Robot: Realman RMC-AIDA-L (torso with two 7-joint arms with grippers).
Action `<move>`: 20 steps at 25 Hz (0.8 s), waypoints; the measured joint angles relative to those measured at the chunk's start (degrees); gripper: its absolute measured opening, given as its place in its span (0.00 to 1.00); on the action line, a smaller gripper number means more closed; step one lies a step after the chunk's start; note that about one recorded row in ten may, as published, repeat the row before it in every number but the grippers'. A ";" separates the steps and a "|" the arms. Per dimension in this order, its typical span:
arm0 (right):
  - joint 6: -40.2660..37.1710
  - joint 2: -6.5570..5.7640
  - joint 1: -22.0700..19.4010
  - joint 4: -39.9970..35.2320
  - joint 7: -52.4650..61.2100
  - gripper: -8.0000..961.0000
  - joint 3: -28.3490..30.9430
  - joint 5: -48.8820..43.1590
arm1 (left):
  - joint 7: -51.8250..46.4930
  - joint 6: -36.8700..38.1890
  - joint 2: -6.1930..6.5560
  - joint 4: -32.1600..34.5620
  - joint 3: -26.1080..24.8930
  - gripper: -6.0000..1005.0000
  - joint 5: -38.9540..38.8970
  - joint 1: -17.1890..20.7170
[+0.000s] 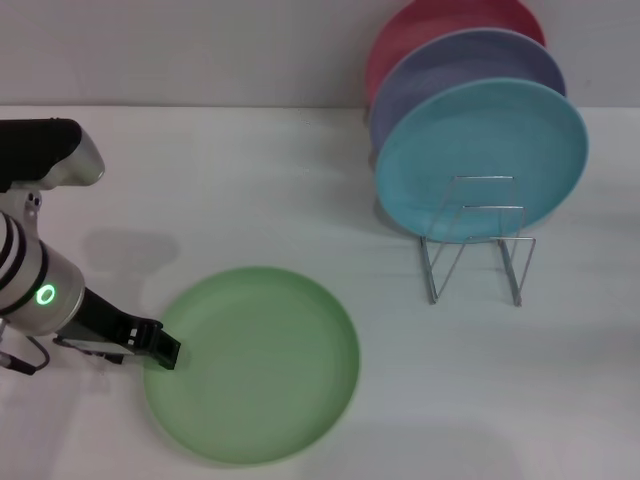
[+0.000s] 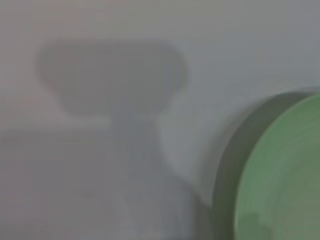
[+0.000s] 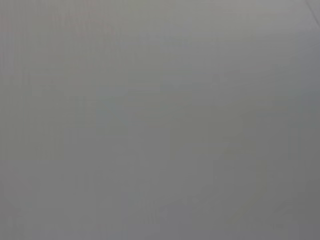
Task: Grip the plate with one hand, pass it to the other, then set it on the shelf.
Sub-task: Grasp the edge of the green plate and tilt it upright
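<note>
Seen from the head camera, the light green plate [image 1: 252,365] lies flat on the white table [image 1: 250,180], near the front edge and a little to the robot's left of centre; the left gripper [image 1: 160,350] sits low at the plate's left rim, its black fingertips touching or just over that rim; whether its jaws are wide, narrow or clamped on the rim cannot be told from this angle. Farther back on the right stands the silver wire shelf [image 1: 478,240], its upright loops carrying a turquoise-blue plate [image 1: 480,155] on edge, with a lavender plate [image 1: 465,75] behind that and a pink-red plate [image 1: 440,25] behind both; the green plate is well apart from the shelf. The right gripper does not appear in this view.

From the left wrist camera, an arc of the green plate [image 2: 285,175] fills one corner, with a soft grey shadow [image 2: 112,80] cast on the table beside it; no fingers show.

From the right wrist camera, only a plain grey surface is seen.
</note>
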 joint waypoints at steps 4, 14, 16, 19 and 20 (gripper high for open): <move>-0.01 0.01 -0.08 0.00 0.00 0.73 0.05 0.00 | 0.02 0.04 0.00 0.00 0.77 0.62 0.01 -0.10; -0.31 0.08 -0.23 0.03 0.00 0.73 -0.05 0.00 | 0.10 0.17 0.00 0.00 1.46 0.36 0.02 -0.13; -0.35 0.09 -0.23 0.06 0.00 0.73 -0.08 0.00 | 0.26 0.22 0.00 0.00 1.54 0.36 0.02 -0.13; -0.43 0.09 -0.23 0.09 0.00 0.73 -0.20 0.00 | 0.44 0.34 0.00 0.00 1.64 0.36 0.02 -0.18; -0.43 0.09 -0.23 0.09 0.00 0.73 -0.20 0.00 | 0.44 0.34 0.00 0.00 1.64 0.36 0.02 -0.18</move>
